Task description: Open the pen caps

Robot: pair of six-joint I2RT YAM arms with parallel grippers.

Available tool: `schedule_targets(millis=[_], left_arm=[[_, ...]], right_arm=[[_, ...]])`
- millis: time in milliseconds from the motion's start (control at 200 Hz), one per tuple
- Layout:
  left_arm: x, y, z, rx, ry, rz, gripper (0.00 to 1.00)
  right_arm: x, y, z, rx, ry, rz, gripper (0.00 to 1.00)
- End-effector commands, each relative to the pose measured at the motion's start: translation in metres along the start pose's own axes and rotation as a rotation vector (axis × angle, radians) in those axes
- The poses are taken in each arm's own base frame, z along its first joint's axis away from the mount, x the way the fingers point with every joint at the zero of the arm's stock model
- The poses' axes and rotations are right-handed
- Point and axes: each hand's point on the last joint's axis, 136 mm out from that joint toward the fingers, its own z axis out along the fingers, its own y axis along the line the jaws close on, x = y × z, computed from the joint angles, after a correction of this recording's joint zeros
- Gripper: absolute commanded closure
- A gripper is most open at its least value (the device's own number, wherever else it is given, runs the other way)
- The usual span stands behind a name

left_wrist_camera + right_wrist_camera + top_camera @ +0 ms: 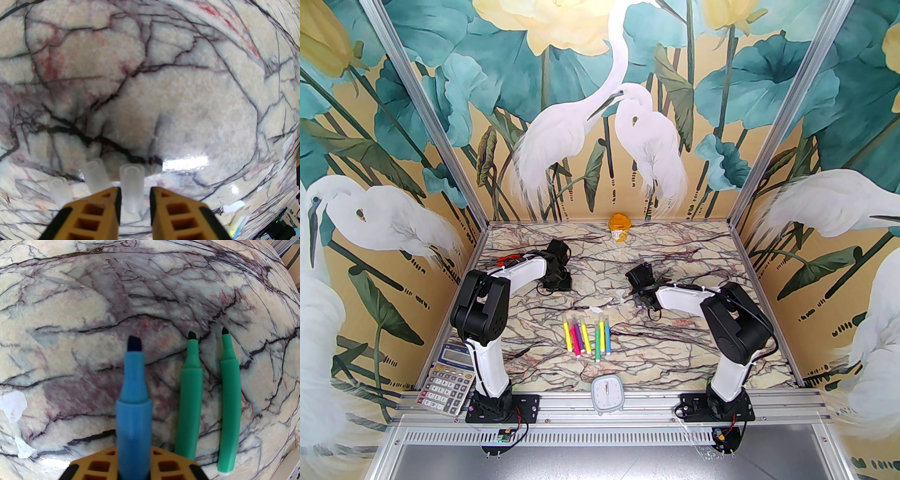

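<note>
pen cap (131, 185): clear thin plastic, judged very light, slick, apt to roll; pinch across its barrel. lies on counter (164, 93), loose between parted jaws of left tool (135, 194). right tool (133, 449) clenched on uncapped blue pen (133, 404), stiff body.

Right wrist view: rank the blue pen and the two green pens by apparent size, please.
1. blue pen: looks largest, but it sits in the right gripper, nearest the camera, so that is unsure.
2 and 3. green pen beside it and outer green pen: look alike, not ranked.
</note>
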Motion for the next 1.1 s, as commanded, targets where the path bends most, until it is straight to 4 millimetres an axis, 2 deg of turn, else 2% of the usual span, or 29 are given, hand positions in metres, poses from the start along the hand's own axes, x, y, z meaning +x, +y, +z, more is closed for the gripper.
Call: schedule_targets(millis=[0,195,365,470,615,815,1095], left_arm=[[-0.002,0.001,-0.009,-0.001,-0.006,0.011,0.71],[-0.006,-0.006,-0.027,0.044,-0.045,0.016,0.66],[-0.009,-0.014,-0.046,0.090,-0.099,0.029,0.57],[-0.010,-0.018,-0.058,0.120,-0.146,0.044,0.50],[-0.009,-0.023,-0.071,0.169,-0.213,0.053,0.41],[-0.009,-0.024,-0.084,0.209,-0.302,0.037,0.35],[-0.013,-0.017,-0.092,0.186,-0.380,0.017,0.33]], right_arm=[[0.001,-0.008,-0.002,0.033,0.009,0.010,0.78],[-0.005,-0.011,-0.012,0.033,-0.009,0.007,0.74],[-0.010,-0.010,-0.025,0.004,-0.034,-0.003,0.71],[-0.012,-0.001,-0.037,-0.057,-0.060,-0.030,0.67],[-0.013,0.022,-0.059,-0.134,-0.112,-0.115,0.60],[0.006,0.055,-0.081,-0.214,-0.099,-0.240,0.57],[0.048,0.084,-0.101,-0.307,-0.013,-0.272,0.55]])
